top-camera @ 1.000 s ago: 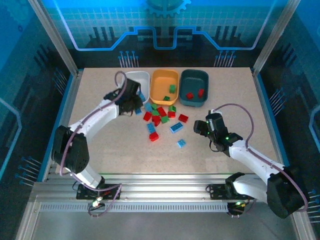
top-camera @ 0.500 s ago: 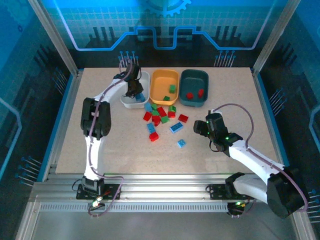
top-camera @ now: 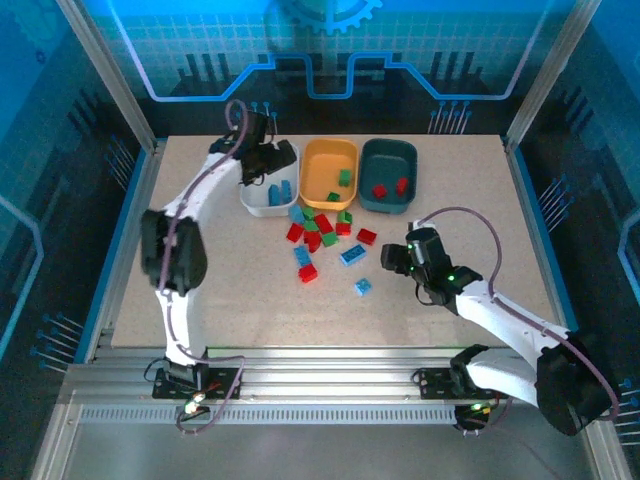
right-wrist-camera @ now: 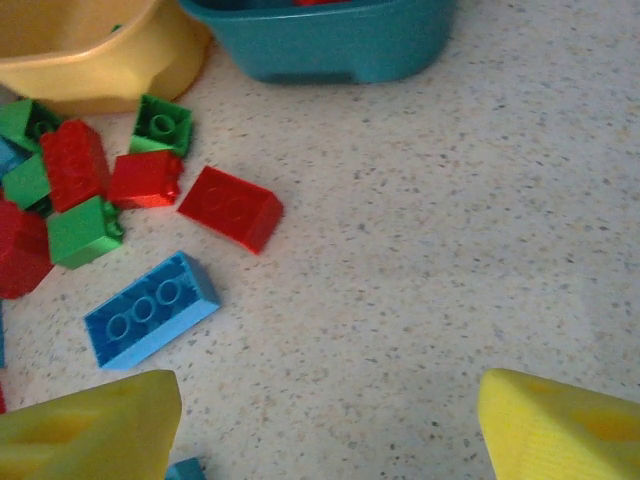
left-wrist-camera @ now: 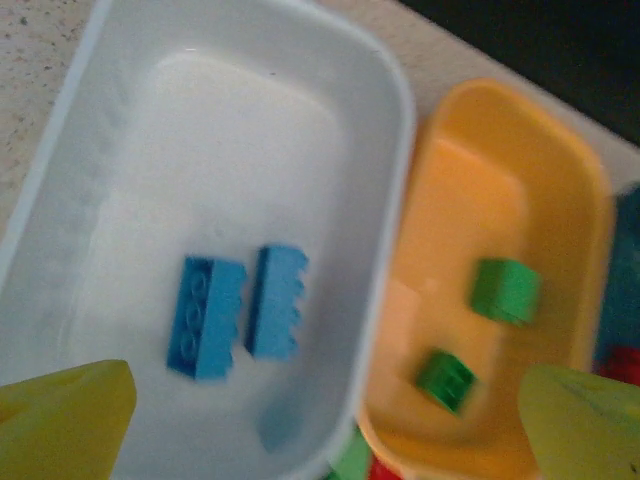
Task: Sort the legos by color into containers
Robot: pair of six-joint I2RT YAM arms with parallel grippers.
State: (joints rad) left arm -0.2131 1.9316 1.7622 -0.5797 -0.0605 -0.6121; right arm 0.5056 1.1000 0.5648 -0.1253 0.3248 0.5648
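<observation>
My left gripper [top-camera: 264, 166] hangs open over the white container [top-camera: 250, 203]. In the left wrist view its jaws [left-wrist-camera: 322, 405] are empty, and two blue legos [left-wrist-camera: 205, 316] lie side by side on the white container's floor [left-wrist-camera: 250, 140]. The orange-yellow container [top-camera: 322, 160] holds two green legos [left-wrist-camera: 505, 290]. The dark teal container [top-camera: 388, 160] holds two red legos [top-camera: 379, 190]. A mixed pile of red, green and blue legos [top-camera: 320, 230] lies on the table in front of the containers. My right gripper [top-camera: 394, 258] is open and empty [right-wrist-camera: 325, 425], just right of a blue lego [right-wrist-camera: 150, 308] and a red lego [right-wrist-camera: 231, 207].
Loose blue legos [top-camera: 362, 287] and a red one [top-camera: 308, 272] lie nearer the front. The teal container's wall [right-wrist-camera: 320, 45] and the orange-yellow one [right-wrist-camera: 90, 65] stand close ahead of the right gripper. Bare tabletop [top-camera: 470, 200] stretches to the right.
The left arm swung from the pile's edge to above the white container and its jaws opened; a second blue lego now lies in that container. The right gripper edged slightly left.
</observation>
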